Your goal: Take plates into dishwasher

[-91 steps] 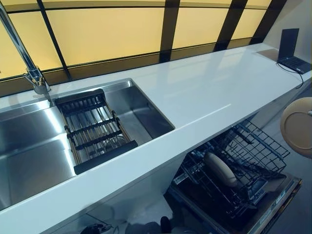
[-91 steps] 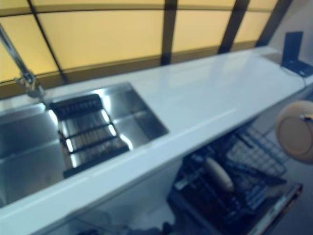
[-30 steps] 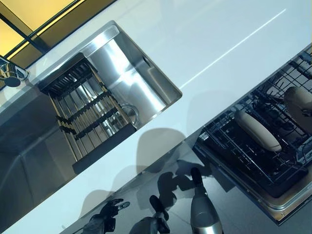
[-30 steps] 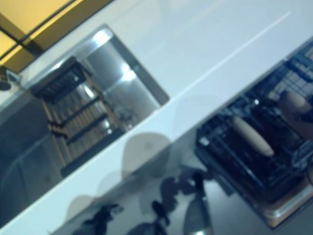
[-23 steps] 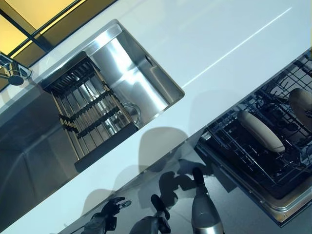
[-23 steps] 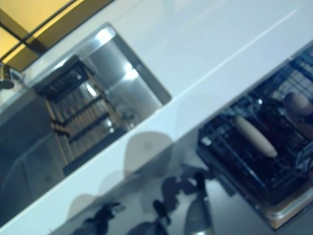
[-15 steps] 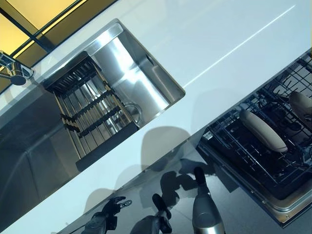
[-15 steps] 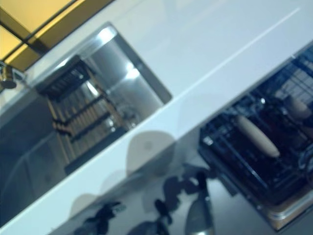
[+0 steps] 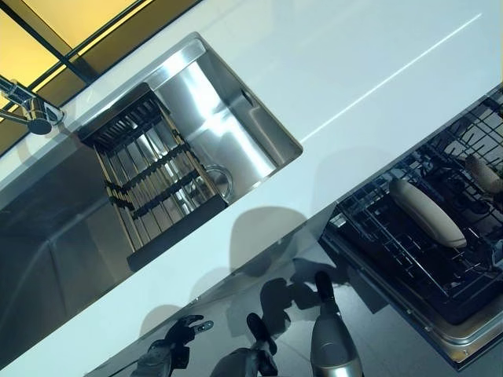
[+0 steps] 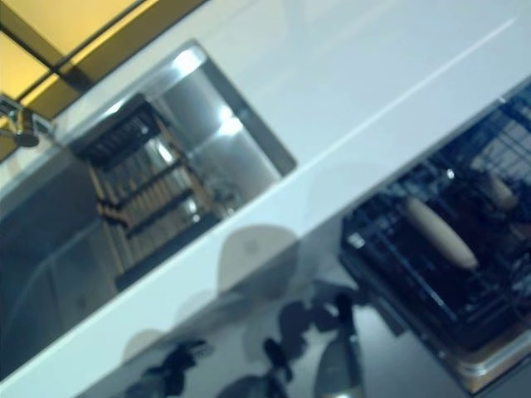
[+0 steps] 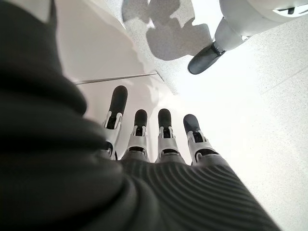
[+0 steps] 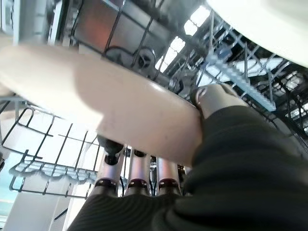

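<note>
A white tabletop (image 9: 346, 71) runs across the head views, with a steel sink (image 9: 71, 236) set into it and a faucet (image 9: 31, 110) at the sink's far edge. A slatted drying rack (image 9: 153, 184) lies across the sink. Below the tabletop's near edge, on the side away from the sink, the dishwasher (image 9: 464, 345) stands open with its dark wire rack (image 9: 409, 251) pulled out. One cream plate (image 9: 428, 214) stands on edge among the rack's tines. A second plate (image 9: 486, 174) shows at the rack's far end; in the right wrist view this plate (image 12: 110, 103) sits low among the wires, and the right robot hand (image 12: 144, 180) grips it, thumb (image 12: 216, 98) pressed on one face at the rim and fingers (image 12: 137, 173) reaching under the other face. Another pale plate edge (image 12: 269, 24) crosses that view's corner beyond the rack wires. The left robot hand (image 9: 169, 345) hangs low in front of the tabletop, well apart from the dishwasher, above the speckled floor (image 11: 269, 106); in its own wrist view the left robot hand's fingers (image 11: 139, 130) extend straight and spread, holding nothing.
</note>
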